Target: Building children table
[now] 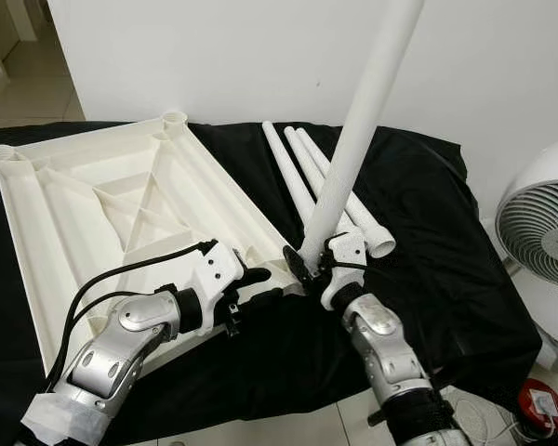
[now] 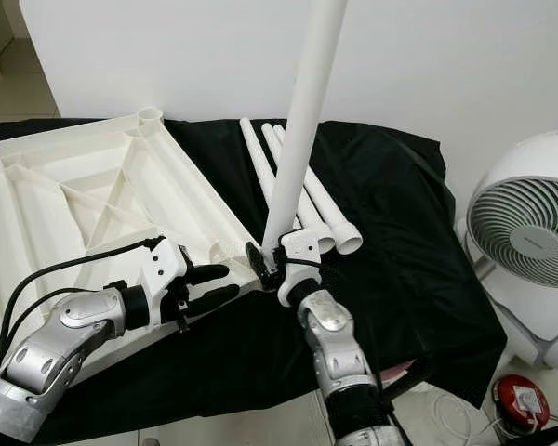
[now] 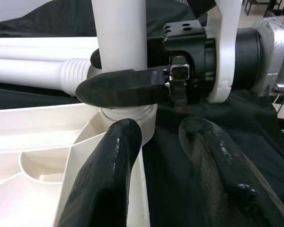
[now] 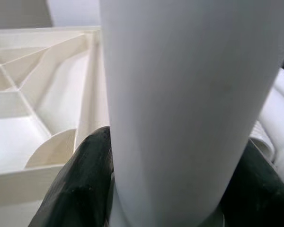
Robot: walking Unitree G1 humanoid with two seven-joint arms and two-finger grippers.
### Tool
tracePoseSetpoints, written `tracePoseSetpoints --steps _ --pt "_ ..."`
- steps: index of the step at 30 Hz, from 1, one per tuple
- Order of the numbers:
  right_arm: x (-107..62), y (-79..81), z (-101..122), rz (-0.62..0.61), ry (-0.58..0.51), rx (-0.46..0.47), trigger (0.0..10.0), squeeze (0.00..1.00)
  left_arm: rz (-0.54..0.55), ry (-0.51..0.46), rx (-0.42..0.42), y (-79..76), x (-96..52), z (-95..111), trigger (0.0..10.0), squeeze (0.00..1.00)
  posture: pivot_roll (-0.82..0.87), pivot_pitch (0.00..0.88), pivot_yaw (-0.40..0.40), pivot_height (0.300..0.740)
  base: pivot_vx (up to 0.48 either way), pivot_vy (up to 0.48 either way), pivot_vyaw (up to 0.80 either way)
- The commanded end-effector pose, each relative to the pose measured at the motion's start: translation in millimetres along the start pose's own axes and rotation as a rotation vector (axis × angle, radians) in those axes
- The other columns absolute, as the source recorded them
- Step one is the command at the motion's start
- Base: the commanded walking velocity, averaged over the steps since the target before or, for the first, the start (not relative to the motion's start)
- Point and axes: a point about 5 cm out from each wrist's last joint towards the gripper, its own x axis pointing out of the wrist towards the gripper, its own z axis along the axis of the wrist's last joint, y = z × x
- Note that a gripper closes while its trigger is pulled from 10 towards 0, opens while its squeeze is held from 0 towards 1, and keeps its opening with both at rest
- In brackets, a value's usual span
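Note:
The white ribbed tabletop [image 1: 121, 200] lies upside down on a black cloth. My right gripper [image 1: 309, 263] is shut on a white table leg [image 1: 358, 130], holding it nearly upright. The leg's lower end sits at the corner socket [image 3: 128, 116] at the tabletop's near right corner. In the right wrist view the leg [image 4: 180, 104] stands between the black fingers [image 4: 80, 184]. My left gripper [image 2: 219, 283] is open just left of that corner, its fingers [image 3: 109, 179] pointing at the socket and holding nothing.
Three loose white legs [image 1: 302, 172] lie side by side on the cloth behind the held leg. A white fan [image 1: 544, 232] stands on the floor at the right, with a red object [image 1: 539, 404] and cables near it. A white wall rises behind.

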Motion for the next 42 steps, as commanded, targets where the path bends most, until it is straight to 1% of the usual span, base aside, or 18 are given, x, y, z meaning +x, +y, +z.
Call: tracePoseSetpoints --steps 1,3,4,5,10,17,18,19,21,22,23,25,30,31,34,35,37,42 --pt "0.3 2.0 0.7 -0.024 -0.003 0.046 10.0 0.00 -0.065 0.007 0.006 -3.8 1.0 -0.2 10.0 0.00 0.02 0.000 -0.067 0.740 0.000 0.000 0.00" --pt "0.2 3.2 1.0 -0.019 -0.004 0.048 10.0 0.00 -0.066 0.007 0.006 -4.6 1.2 -0.3 10.0 0.00 0.02 0.000 -0.068 0.740 0.000 0.000 0.00" --pt "-0.3 3.4 1.6 -0.026 -0.004 0.046 10.0 0.03 -0.067 0.007 0.006 -5.0 1.1 -0.3 10.0 0.00 0.02 0.000 -0.069 0.740 0.000 0.000 0.00" --pt "-0.5 3.2 3.7 -0.019 -0.017 0.055 10.0 1.00 -0.067 0.007 0.006 -5.2 1.0 -0.3 10.0 0.00 0.03 0.000 -0.070 0.740 0.000 0.000 0.00" --pt "-1.3 0.3 14.1 0.031 -0.071 0.079 10.0 1.00 -0.061 0.010 0.009 -4.6 0.4 -0.4 10.0 0.00 0.03 0.000 -0.069 0.740 0.000 0.000 0.00" --pt "-4.6 -11.1 13.9 0.088 -0.045 0.062 10.0 1.00 -0.029 0.009 0.009 -0.9 2.8 -1.5 10.0 0.00 0.03 0.000 -0.071 0.740 0.000 0.000 0.00" --pt "-5.2 -13.6 13.1 0.120 -0.032 0.049 10.0 1.00 -0.028 0.007 0.007 -1.0 3.3 -1.5 10.0 0.00 0.03 0.000 -0.070 0.740 0.000 0.000 0.00" --pt "-5.7 -16.4 12.2 0.150 -0.017 0.040 10.0 0.69 -0.026 0.005 0.006 -0.8 3.9 -1.4 10.0 0.00 0.03 0.000 -0.070 0.740 0.000 0.000 0.00" --pt "-6.1 -18.0 11.8 0.168 -0.009 0.033 10.0 0.69 -0.023 0.004 0.006 -0.7 4.4 -1.3 10.0 0.00 0.03 0.000 -0.070 0.740 0.000 0.000 0.00" --pt "-6.6 -23.2 11.2 0.204 0.006 0.007 10.0 0.00 -0.019 0.004 0.008 -0.4 4.7 -1.6 10.0 0.00 0.03 0.000 -0.070 0.740 0.000 0.000 0.00" --pt "-6.6 -23.2 11.2 0.204 0.006 0.007 10.0 0.00 -0.019 0.004 0.008 -0.4 4.7 -1.6 10.0 0.00 0.03 0.000 -0.070 0.740 0.000 0.000 0.00" --pt "-6.5 -35.0 12.3 0.284 0.024 -0.051 10.0 0.00 -0.012 0.007 0.013 1.4 5.2 -2.3 10.0 0.00 0.02 0.000 -0.063 0.740 0.000 0.000 0.00" --pt "-3.7 -44.6 14.7 0.364 0.038 -0.104 10.0 0.00 -0.008 0.010 0.022 5.0 6.3 -1.6 10.0 0.00 0.01 0.000 -0.058 0.740 0.000 0.000 0.00" --pt "-2.6 -45.3 15.1 0.395 0.048 -0.106 4.3 0.00 -0.006 0.010 0.024 6.5 6.5 -0.9 10.0 0.00 0.02 0.000 -0.059 0.740 0.000 0.000 0.00" --pt "-1.9 -45.7 15.3 0.414 0.054 -0.107 4.3 0.00 -0.004 0.010 0.026 7.4 6.7 -0.4 10.0 0.00 0.02 0.000 -0.059 0.740 0.000 0.000 0.00" --pt "-2.3 -45.3 14.6 0.442 0.064 -0.112 0.0 0.00 -0.003 0.009 0.025 8.0 6.3 0.0 10.0 0.00 0.01 0.000 -0.058 0.740 0.000 0.000 0.00" --pt "-4.4 -45.7 12.5 0.497 0.086 -0.122 0.0 0.00 0.006 0.013 0.020 8.6 5.5 -2.1 10.0 0.00 0.00 0.000 -0.058 0.740 0.000 0.000 0.00" --pt "-7.1 -47.1 10.5 0.543 0.098 -0.114 0.0 0.00 0.017 0.012 0.007 7.6 8.4 -3.6 10.0 0.00 0.00 0.000 -0.063 0.740 0.000 0.000 0.00"
